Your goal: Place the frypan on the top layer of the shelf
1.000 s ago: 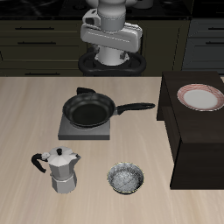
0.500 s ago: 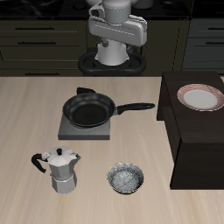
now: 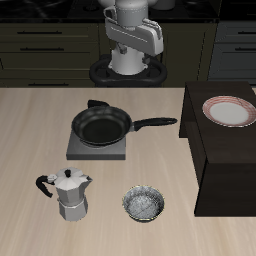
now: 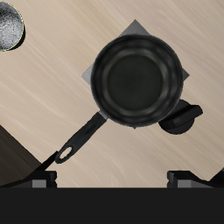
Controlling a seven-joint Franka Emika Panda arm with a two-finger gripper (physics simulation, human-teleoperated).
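The black frypan (image 3: pixel 102 127) sits on the grey burner plate (image 3: pixel 92 150), with its long handle (image 3: pixel 158 124) pointing toward the dark shelf (image 3: pixel 222 160). In the wrist view the frypan (image 4: pixel 140 79) lies well below my gripper (image 4: pixel 114 178), and its handle (image 4: pixel 77 142) runs toward the shelf (image 4: pixel 12 163). The fingers (image 4: pixel 39 179) stand wide apart and hold nothing. My arm (image 3: pixel 133 38) is raised high over the table's back, apart from the pan.
A pink-rimmed plate (image 3: pixel 229 110) lies on the shelf's top. A silver moka pot (image 3: pixel 70 195) and a small silvery bowl (image 3: pixel 143 203) stand near the table's front edge. The bowl (image 4: pixel 7 24) and a black burner knob (image 4: pixel 180 118) show in the wrist view.
The arm's upper part has turned slightly at the table's back. The frypan and the other objects have not moved.
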